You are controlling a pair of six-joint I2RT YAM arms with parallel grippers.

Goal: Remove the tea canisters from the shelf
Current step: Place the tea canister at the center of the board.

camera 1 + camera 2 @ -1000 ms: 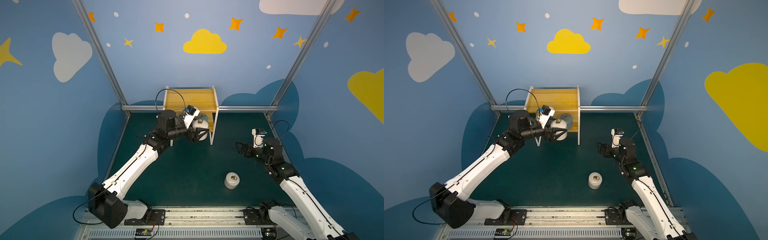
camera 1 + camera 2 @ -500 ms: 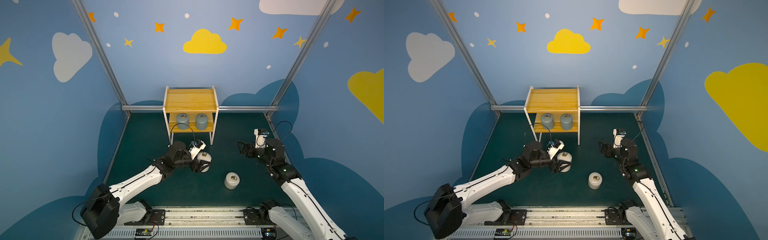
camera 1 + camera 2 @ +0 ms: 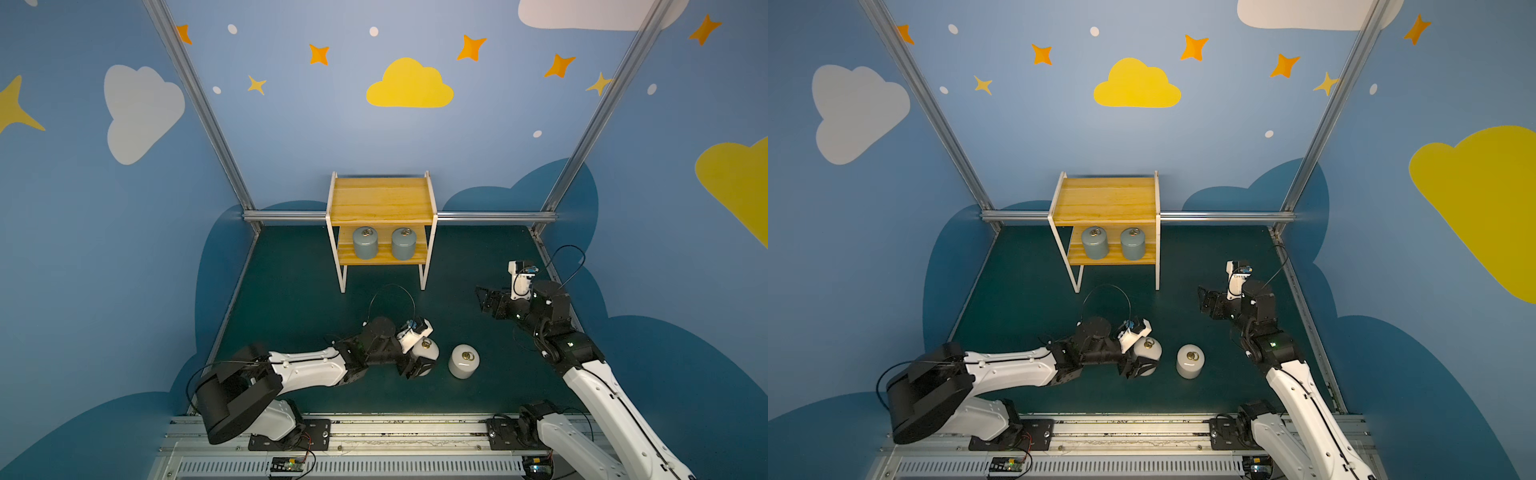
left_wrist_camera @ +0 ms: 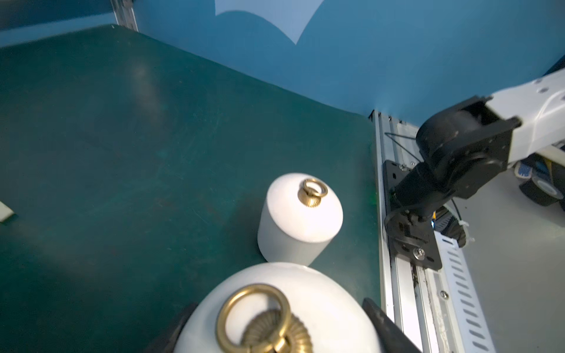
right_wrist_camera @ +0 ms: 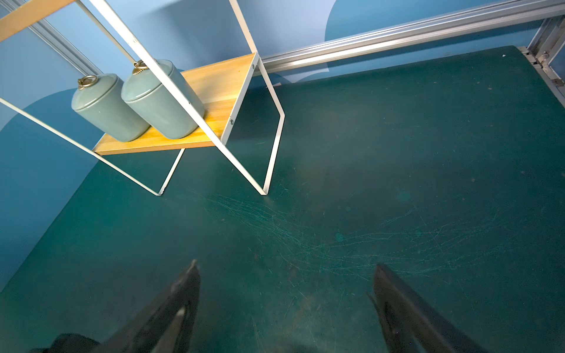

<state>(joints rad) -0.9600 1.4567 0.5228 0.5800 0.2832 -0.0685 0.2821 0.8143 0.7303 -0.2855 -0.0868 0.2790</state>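
Left gripper (image 3: 420, 360): jaws pinching a white canister (image 3: 430, 353) by its sides, low over the near middle of the green mat (image 3: 291, 299), roughly upright. Cannot tell whether its base already touches the mat. Just to its right, standing free: second white canister (image 3: 463, 362), with only a narrow gap showing in both top views.

Still on the far shelf (image 3: 382, 199), lower board: left grey-blue canister (image 3: 365, 245) and right grey-blue canister (image 3: 403, 245), side by side and close together. Right gripper (image 3: 484, 300): jaws spread, holding nothing, hovering at the right, turned toward the shelf and well apart from it.

Most likely trouble: the release.
- If let go while aloft or tilted, risks a drop and a topple, perhaps a roll toward the near edge, a chipped glaze or a jumped lid.
- If opened wide this close to the neighbour, risks knocking the second white canister with the outer finger.
- If drawn back before fully clear, risks dragging the jar along and tipping it.

Further trouble, probably, at the shelf.
- Little headroom under the top board and thin white frame on either side, so a careless reach could catch the frame, shove the light-looking rack and upset both jars.
- Hardly any room between the pair, so closing on one risks nudging the other off the board.
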